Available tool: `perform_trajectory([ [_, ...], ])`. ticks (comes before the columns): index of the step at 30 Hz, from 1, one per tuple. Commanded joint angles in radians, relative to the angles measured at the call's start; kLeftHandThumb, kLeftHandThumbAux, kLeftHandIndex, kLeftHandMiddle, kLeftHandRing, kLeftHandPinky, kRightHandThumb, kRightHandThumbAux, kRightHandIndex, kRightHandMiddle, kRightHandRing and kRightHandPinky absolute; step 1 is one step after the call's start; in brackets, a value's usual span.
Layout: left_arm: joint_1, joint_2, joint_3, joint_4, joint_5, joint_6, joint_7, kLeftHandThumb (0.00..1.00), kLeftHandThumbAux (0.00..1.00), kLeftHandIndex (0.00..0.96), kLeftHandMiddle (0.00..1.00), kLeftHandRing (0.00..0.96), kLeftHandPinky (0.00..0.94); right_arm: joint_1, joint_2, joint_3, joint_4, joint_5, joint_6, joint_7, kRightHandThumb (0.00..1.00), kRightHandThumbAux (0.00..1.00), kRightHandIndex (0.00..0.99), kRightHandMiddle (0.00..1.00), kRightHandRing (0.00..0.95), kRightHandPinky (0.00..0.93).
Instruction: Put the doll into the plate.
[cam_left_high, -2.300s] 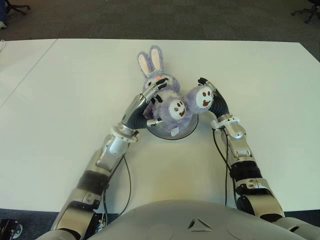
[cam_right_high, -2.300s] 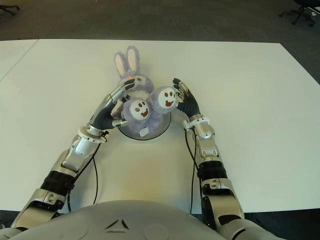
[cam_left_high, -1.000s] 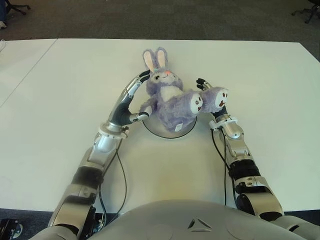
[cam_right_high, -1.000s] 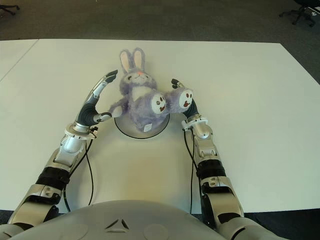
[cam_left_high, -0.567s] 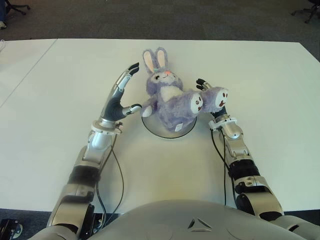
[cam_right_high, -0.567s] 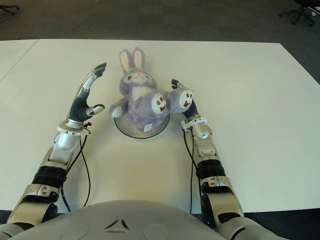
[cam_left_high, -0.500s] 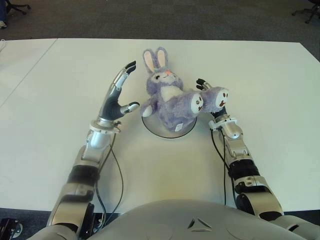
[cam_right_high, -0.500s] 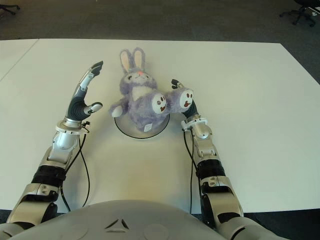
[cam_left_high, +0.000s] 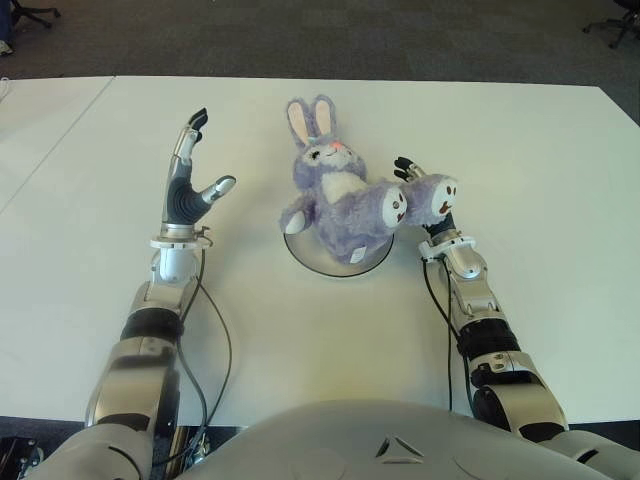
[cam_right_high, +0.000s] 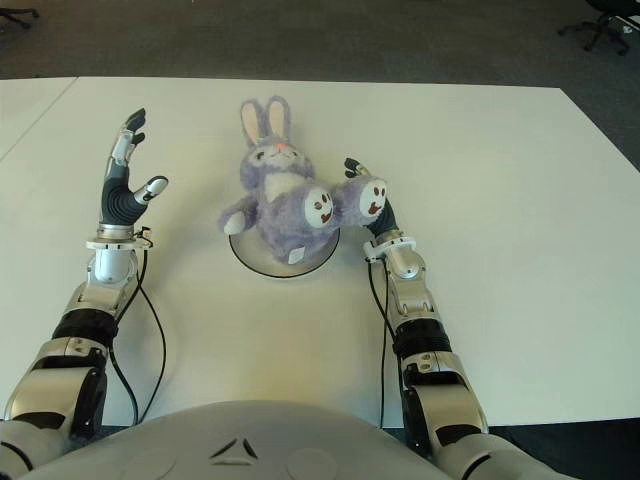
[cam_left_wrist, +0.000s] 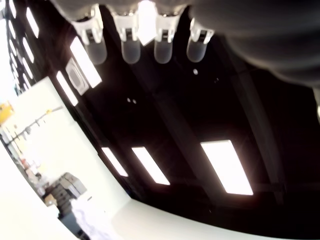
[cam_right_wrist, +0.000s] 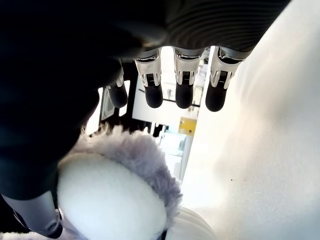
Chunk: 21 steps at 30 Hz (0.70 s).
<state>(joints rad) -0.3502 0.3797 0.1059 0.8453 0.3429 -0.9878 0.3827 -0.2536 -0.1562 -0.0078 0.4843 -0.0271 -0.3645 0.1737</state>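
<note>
Doll (cam_left_high: 335, 200): purple plush rabbit with a white face and belly and pink-lined ears. It sits on the plate, leaning back, ears pointing to the far edge of the table. Both white-soled feet are raised toward my right side; one of them (cam_left_high: 437, 195) sticks out past the plate's rim.

Plate (cam_left_high: 312, 254): round, pale, flat on the table. Only its near rim shows from under the doll.

My right hand (cam_left_high: 428, 205): just to the right of the plate, up against the doll's outer foot. Its wrist view shows the fluffy foot (cam_right_wrist: 112, 190) lying against my palm, with the fingers (cam_right_wrist: 183, 82) extended above it and not wrapped round it. The thumb (cam_right_wrist: 35, 212) stands beside the foot. I read this hand as open, touching the foot but not clamped on it.

My left hand (cam_left_high: 188, 190): well to the left of the plate, apart from the doll, raised above the table with the palm upright. Fingers straight and spread, thumb out toward the doll, holding nothing.

Table (cam_left_high: 520, 150): white, broad, carrying the plate near its middle.

Floor (cam_left_high: 400, 35): dark, beyond the table's far edge.
</note>
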Motion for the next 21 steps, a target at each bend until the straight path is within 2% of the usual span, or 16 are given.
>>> perform_trajectory([
  [1, -0.117, -0.005, 0.020, 0.250, -0.053, 0.126, -0.012, 0.000, 0.247, 0.000, 0.000, 0.000, 0.000, 0.002, 0.001, -0.017, 0.068, 0.023, -0.029, 0.010, 0.133, 0.678, 0.031, 0.046, 0.053, 0.076],
  [5, -0.147, -0.022, 0.058, 0.327, -0.156, 0.221, -0.143, 0.000, 0.228, 0.000, 0.000, 0.000, 0.000, -0.010, 0.010, -0.037, 0.128, 0.043, -0.054, 0.003, 0.118, 0.665, 0.032, 0.046, 0.040, 0.050],
  [9, -0.174, -0.038, 0.073, 0.356, -0.216, 0.284, -0.225, 0.000, 0.248, 0.000, 0.000, 0.000, 0.000, -0.030, 0.023, -0.056, 0.181, 0.065, -0.073, 0.000, 0.114, 0.663, 0.032, 0.047, 0.037, 0.050],
  [12, -0.183, -0.050, 0.073, 0.366, -0.233, 0.313, -0.248, 0.000, 0.270, 0.000, 0.000, 0.000, 0.000, -0.045, 0.033, -0.068, 0.222, 0.081, -0.086, 0.003, 0.118, 0.667, 0.033, 0.049, 0.038, 0.053],
  [15, -0.194, -0.097, 0.059, 0.379, -0.239, 0.344, -0.255, 0.000, 0.313, 0.000, 0.000, 0.000, 0.000, -0.058, 0.052, -0.089, 0.272, 0.108, -0.111, 0.008, 0.123, 0.673, 0.034, 0.051, 0.034, 0.033],
  [21, -0.194, -0.163, 0.026, 0.349, -0.229, 0.333, -0.256, 0.000, 0.340, 0.000, 0.000, 0.000, 0.000, -0.065, 0.069, -0.105, 0.327, 0.124, -0.165, 0.012, 0.132, 0.685, 0.032, 0.055, 0.032, 0.031],
])
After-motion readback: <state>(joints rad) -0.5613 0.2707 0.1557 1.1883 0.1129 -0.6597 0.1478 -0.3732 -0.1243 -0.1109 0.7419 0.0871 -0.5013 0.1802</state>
